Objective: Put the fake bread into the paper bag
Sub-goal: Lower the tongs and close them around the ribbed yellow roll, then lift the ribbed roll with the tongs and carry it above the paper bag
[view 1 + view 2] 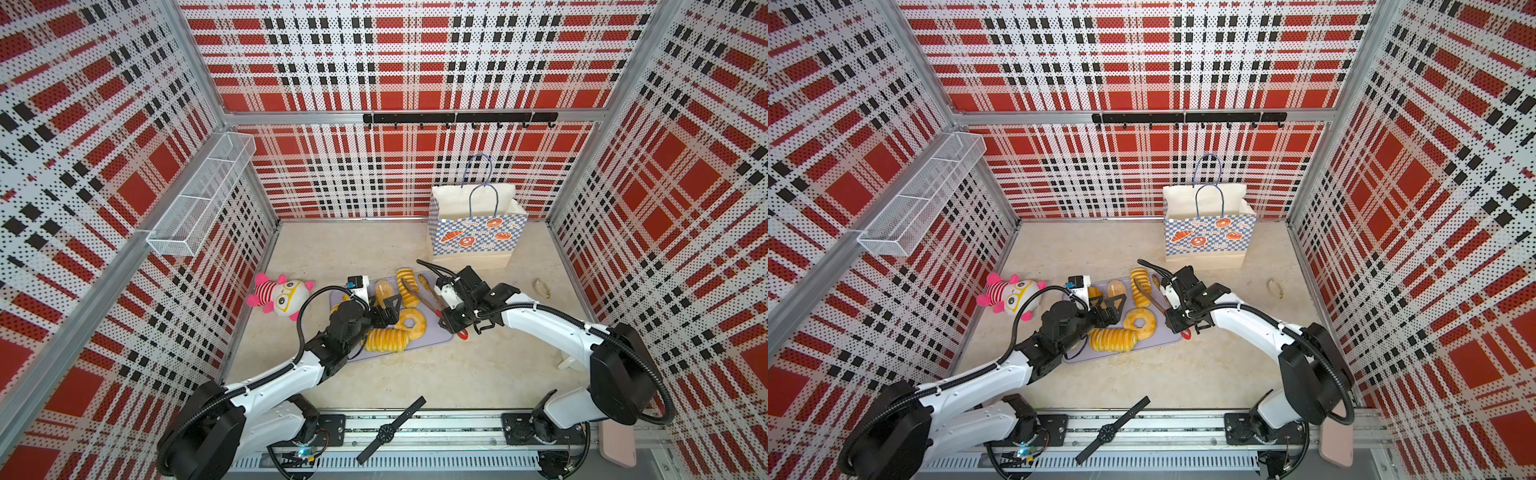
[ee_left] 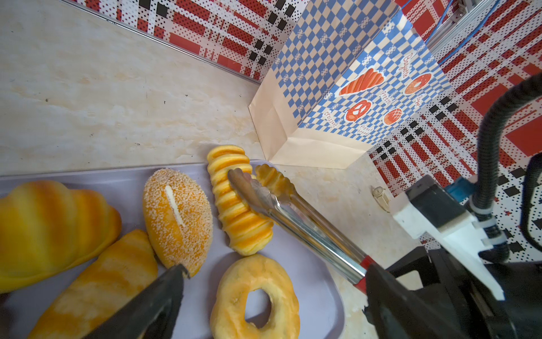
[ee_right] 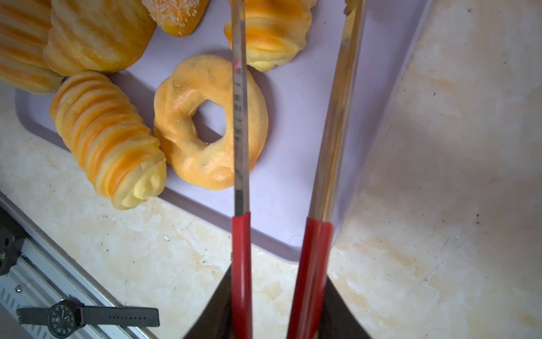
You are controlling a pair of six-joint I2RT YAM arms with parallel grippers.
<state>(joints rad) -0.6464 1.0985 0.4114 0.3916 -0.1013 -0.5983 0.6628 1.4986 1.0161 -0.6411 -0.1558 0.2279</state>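
Note:
Several pieces of fake bread lie on a lilac tray (image 1: 436, 334): a ring doughnut (image 1: 411, 322) (image 2: 255, 296), a ridged loaf (image 1: 384, 340) (image 3: 108, 138) at the front, a seeded bun (image 2: 179, 217), and another ridged loaf (image 2: 234, 202) at the far edge. The paper bag (image 1: 478, 232) (image 1: 1208, 237) stands upright and open behind the tray. My left gripper (image 2: 275, 273) hangs open over the doughnut, holding nothing. My right gripper (image 3: 277, 293) is shut on the red handles of metal tongs (image 3: 242, 264). The tongs' arms are spread; one lies across the far loaf, the other beside it.
A pink-striped plush doll (image 1: 278, 295) lies left of the tray. A black wristwatch (image 1: 388, 430) rests on the front rail and a small pale watch (image 1: 541, 287) on the floor at the right. A wire basket (image 1: 199, 195) hangs on the left wall.

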